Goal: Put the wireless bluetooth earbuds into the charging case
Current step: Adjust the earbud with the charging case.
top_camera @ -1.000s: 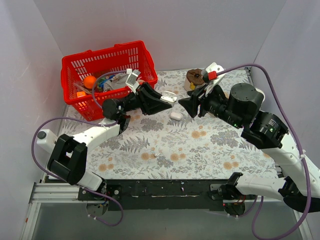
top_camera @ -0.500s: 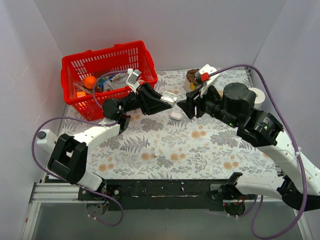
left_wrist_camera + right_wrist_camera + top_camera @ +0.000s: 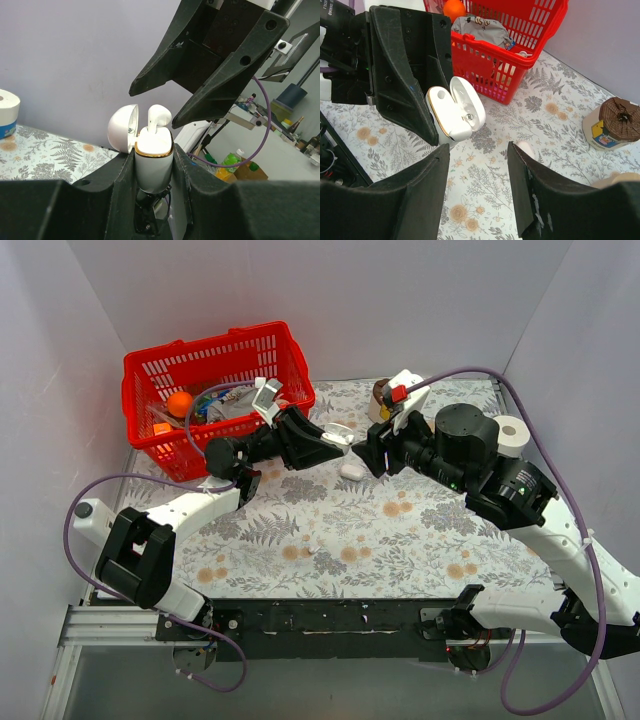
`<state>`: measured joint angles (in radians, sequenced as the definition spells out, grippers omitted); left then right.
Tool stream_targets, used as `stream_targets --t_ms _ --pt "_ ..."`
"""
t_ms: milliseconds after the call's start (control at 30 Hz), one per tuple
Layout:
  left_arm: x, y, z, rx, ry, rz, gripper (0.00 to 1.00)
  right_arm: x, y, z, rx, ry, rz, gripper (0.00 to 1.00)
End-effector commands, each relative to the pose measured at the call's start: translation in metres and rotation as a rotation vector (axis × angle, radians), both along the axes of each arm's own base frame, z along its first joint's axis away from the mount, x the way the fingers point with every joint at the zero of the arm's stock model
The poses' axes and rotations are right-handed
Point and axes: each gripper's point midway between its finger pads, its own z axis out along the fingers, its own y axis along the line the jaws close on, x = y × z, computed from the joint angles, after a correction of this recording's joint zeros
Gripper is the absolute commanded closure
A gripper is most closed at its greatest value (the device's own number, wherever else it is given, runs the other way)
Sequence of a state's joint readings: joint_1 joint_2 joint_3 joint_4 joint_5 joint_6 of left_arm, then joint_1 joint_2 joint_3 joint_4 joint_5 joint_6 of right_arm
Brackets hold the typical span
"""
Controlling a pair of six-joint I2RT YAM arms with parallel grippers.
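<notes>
My left gripper (image 3: pixel 338 439) is shut on the white charging case (image 3: pixel 341 431) and holds it above the table with its lid open. In the left wrist view the case (image 3: pixel 154 162) stands between the fingers, and one white earbud (image 3: pixel 159 117) sticks up out of it. My right gripper (image 3: pixel 367 454) is open and empty, facing the case from the right, a short way off. The right wrist view shows the case (image 3: pixel 454 114) ahead and left of my right gripper (image 3: pixel 479 165). A small white oval thing lies on the table below both grippers and also shows in the right wrist view (image 3: pixel 525 148).
A red basket (image 3: pixel 200 346) holding an orange ball (image 3: pixel 179 403) and other items stands at the back left. A jar with a brown lid (image 3: pixel 615 120) stands at the back behind my right gripper. A white paper roll (image 3: pixel 512 435) stands at the right.
My right gripper has moved down a little. My left gripper and the case have stayed in place.
</notes>
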<state>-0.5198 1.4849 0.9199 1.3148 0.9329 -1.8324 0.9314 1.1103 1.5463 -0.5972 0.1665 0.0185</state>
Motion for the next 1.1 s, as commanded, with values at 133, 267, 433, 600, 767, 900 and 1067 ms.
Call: stream_targets --t_ms 133,267,433,600,767,900,1067 --pt "-0.039 0.024 0.041 -0.168 -0.316 0.007 1.00 0.004 -0.002 0.012 0.017 -0.036 -0.022 0.43" --pt "-0.041 0.024 0.042 -0.170 -0.324 0.004 1.00 0.005 -0.001 0.011 0.016 -0.036 -0.024 0.43" --pt "-0.042 0.025 0.041 -0.168 -0.330 0.002 1.00 0.007 0.000 0.012 0.016 -0.037 -0.027 0.43" --pt "-0.043 0.025 0.039 -0.162 -0.338 0.005 1.00 0.009 0.001 0.015 0.019 -0.041 -0.036 0.42" --pt "-0.044 0.025 0.039 -0.161 -0.343 0.003 1.00 0.011 0.000 0.017 0.019 -0.046 -0.046 0.42" --pt "-0.044 0.024 0.038 -0.159 -0.344 0.002 1.00 0.011 0.001 0.018 0.024 -0.047 -0.043 0.42" --pt "-0.043 0.023 0.033 -0.147 -0.353 0.009 1.00 0.013 0.002 0.022 0.014 -0.071 -0.035 0.42"
